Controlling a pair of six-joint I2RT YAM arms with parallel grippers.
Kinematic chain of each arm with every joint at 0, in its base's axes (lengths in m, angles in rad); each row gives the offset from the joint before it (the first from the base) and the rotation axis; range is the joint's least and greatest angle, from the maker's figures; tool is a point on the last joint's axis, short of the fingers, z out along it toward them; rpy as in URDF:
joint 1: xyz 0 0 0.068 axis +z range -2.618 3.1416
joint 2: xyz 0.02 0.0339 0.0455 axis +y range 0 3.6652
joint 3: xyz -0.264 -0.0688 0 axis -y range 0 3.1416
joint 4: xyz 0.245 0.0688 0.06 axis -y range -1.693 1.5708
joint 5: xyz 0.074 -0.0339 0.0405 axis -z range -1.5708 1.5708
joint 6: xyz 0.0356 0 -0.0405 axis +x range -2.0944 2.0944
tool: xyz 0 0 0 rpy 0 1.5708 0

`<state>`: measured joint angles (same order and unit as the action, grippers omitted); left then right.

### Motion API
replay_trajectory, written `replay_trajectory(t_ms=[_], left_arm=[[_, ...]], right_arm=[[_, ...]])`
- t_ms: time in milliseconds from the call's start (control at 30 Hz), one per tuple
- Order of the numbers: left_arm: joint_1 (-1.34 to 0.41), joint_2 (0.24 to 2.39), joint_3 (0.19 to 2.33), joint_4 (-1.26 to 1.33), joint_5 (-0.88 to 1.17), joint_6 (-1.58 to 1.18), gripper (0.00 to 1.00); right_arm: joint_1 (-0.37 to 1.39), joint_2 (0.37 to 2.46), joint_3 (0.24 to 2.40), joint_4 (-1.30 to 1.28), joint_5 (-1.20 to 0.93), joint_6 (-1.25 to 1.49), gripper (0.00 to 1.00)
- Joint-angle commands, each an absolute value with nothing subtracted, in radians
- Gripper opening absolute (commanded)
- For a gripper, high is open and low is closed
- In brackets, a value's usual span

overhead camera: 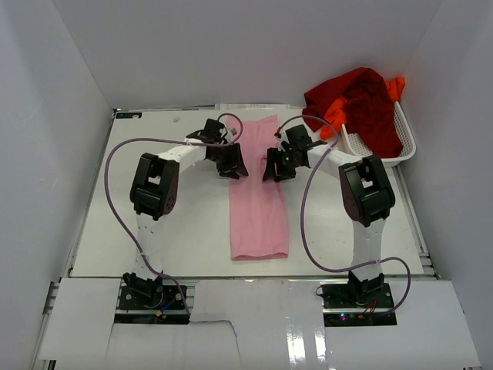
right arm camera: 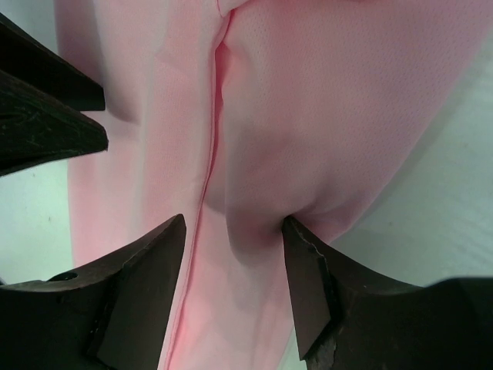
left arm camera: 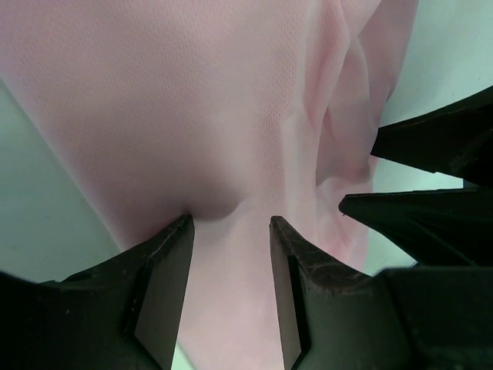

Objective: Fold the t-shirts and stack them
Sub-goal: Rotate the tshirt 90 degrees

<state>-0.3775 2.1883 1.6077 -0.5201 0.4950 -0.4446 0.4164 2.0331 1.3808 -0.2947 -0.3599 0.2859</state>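
The light pink t-shirt (overhead camera: pixel 259 220) lies folded into a long narrow strip down the middle of the table. My left gripper (overhead camera: pixel 233 168) is on its left edge and my right gripper (overhead camera: pixel 276 168) on its right edge, both at the strip's upper half, facing each other. In the left wrist view the gripper (left arm camera: pixel 231 225) is open, its tips pressing into the pink cloth (left arm camera: pixel 192 100). In the right wrist view the gripper (right arm camera: pixel 235 225) is open astride a raised fold of pink cloth (right arm camera: pixel 323 92). The dark red t-shirt (overhead camera: pixel 373 104) and the orange t-shirt (overhead camera: pixel 337 116) are bunched in the basket.
The white mesh basket (overhead camera: pixel 379 159) stands at the back right corner of the table. White walls close in the table on the left, back and right. Purple cables loop from both arms over the table.
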Motion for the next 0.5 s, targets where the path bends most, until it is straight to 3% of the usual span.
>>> replay_trajectory(t_ms=[0, 467], left_arm=[[-0.333, 2.255, 1.704, -0.572, 0.43, -0.413, 0.56], [-0.245, 2.448, 2.019, -0.692, 0.463, -0.383, 0.56]], right_arm=[[0.403, 2.097, 1.451, -0.336, -0.322, 0.253, 0.61], [0.354, 2.279, 1.701, -0.367, -0.322, 0.229, 0.61]])
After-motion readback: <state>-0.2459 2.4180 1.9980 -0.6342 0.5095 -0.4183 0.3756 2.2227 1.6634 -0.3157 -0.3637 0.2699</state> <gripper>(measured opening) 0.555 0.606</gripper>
